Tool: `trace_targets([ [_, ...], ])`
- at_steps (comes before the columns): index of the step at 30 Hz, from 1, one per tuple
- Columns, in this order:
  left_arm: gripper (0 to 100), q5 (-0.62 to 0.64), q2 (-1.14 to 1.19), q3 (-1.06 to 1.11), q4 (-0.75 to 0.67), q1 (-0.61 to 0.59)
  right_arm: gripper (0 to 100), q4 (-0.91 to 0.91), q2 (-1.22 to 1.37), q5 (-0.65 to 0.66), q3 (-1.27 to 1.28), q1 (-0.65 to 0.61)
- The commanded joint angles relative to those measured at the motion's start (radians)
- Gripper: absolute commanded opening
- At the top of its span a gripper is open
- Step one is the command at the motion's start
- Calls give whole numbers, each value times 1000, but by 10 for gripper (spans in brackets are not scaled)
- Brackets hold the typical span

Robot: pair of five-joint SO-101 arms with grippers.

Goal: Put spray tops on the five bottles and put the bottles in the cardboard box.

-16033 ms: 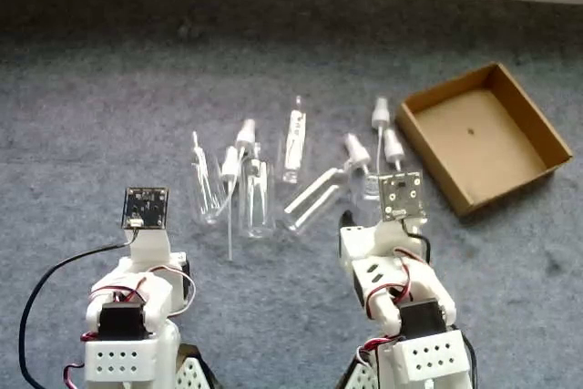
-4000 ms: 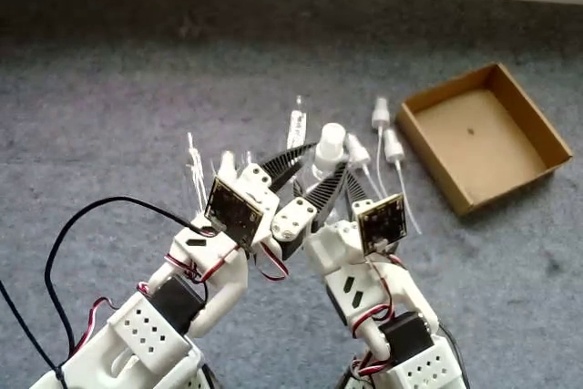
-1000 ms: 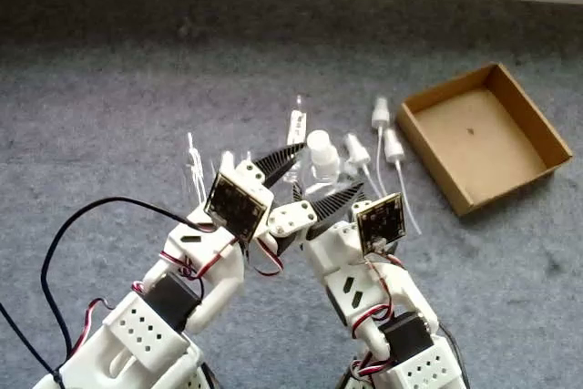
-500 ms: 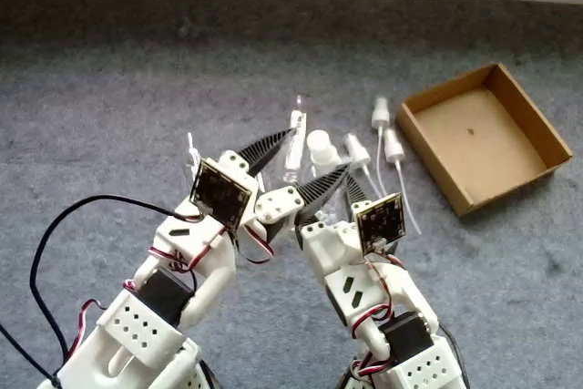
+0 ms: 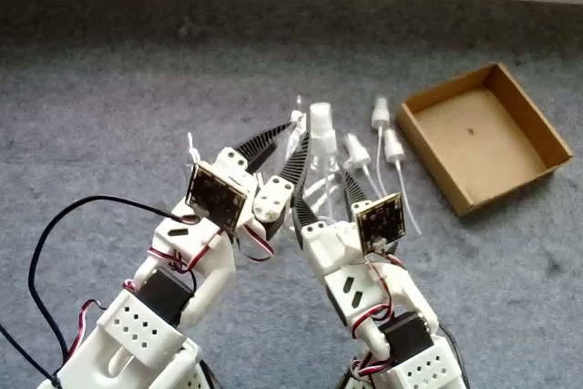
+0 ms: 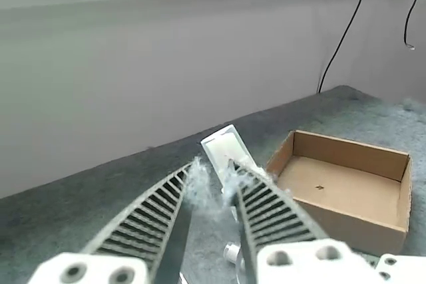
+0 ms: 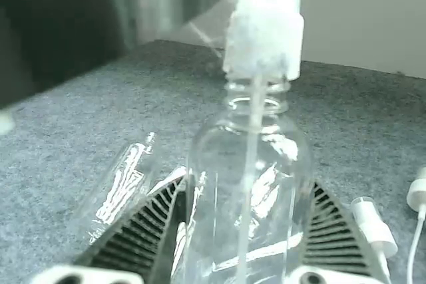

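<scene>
Right pincer [image 7: 246, 192] clamps the clear plastic bottle [image 7: 246, 157]; left pincer [image 6: 213, 166], just above, is beside the white spray top [image 6: 223, 147] — press down squarely, twisting gently.

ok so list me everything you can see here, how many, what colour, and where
cardboard box: one, brown, on the carpet right of both arms
held bottle: one, clear, upright in the right hand
fitted spray top: one, white, in the held bottle's neck, tube running down inside
loose spray tops: three, white, lying between the held bottle and the cardboard box
lying bottle: at least one, clear, on its side beside the held bottle
carpet: one, grey, under everything
black cable: one, looping off the left arm
left hand: one, black fingers, at the fitted spray top
right hand: one, black fingers, closed on the held bottle
</scene>
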Motion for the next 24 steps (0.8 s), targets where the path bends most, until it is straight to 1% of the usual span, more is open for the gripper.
trace_targets([
  [1,5,-8,-12,-59,-35,45,200,-1,-12,0,105,-10],
  [5,5,-8,-12,-59,-34,90,200,-1,-12,0,105,-10],
  [16,5,-9,-15,-65,-34,81,200,-1,-12,0,105,-7],
  [21,5,-9,-134,-56,-26,81,200,1,-12,0,99,-5],
  [22,5,-9,-168,-54,3,81,200,1,-12,0,99,-5],
  [24,5,-9,-231,-56,114,81,200,2,-12,5,97,8],
])
